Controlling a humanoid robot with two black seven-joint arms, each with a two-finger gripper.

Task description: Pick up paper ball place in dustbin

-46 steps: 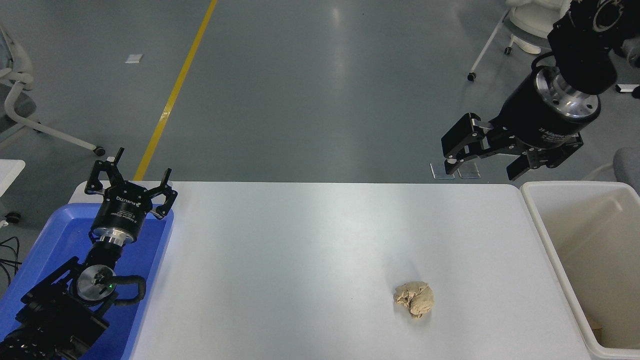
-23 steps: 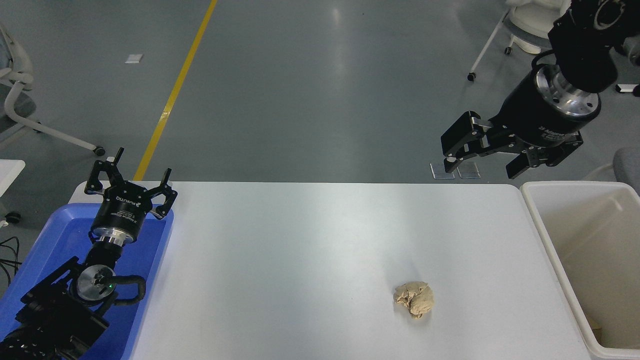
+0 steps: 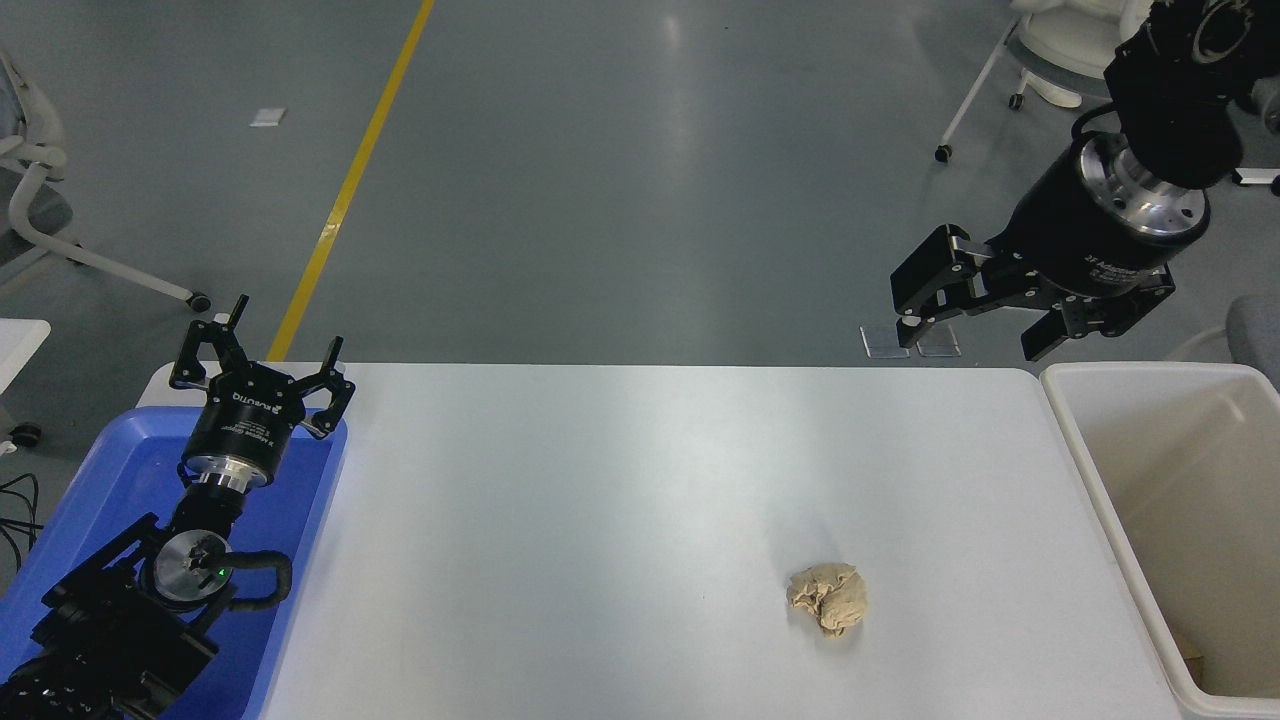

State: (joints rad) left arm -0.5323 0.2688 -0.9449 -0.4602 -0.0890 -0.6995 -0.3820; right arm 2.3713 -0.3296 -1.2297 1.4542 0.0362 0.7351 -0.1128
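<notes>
Right black tool point(image 3: 978, 332), upper right of the frame: shifted slightly toward the right edge compared with one second ago; fingers spread apart, holding nothing. Suspended above the far edge of the white table point(image 3: 600, 480), just beside the far left corner of the large off-white rectangular plastic dustbin point(image 3: 1100, 500).

Small wrinkled tan paper ball point(image 3: 828, 597): unmoved, resting on the table at lower right of centre, well apart from the right tool and well to the left of the dustbin, with open table between them.

Left black tool point(image 3: 262, 362), lower left of the frame: parked over the shallow blue plastic tray point(image 3: 110, 470), fingers apart, empty, unchanged.

Meaning for the task: no approach begun; the small drift carries the right tool away from the paper ball rather than toward it. Pick-up not yet started. Next move judged necessary: travel toward the lower part of the frame and descent over the ball, fingers kept apart until straddling it. Soft, light paper likely to deform under clamping.
</notes>
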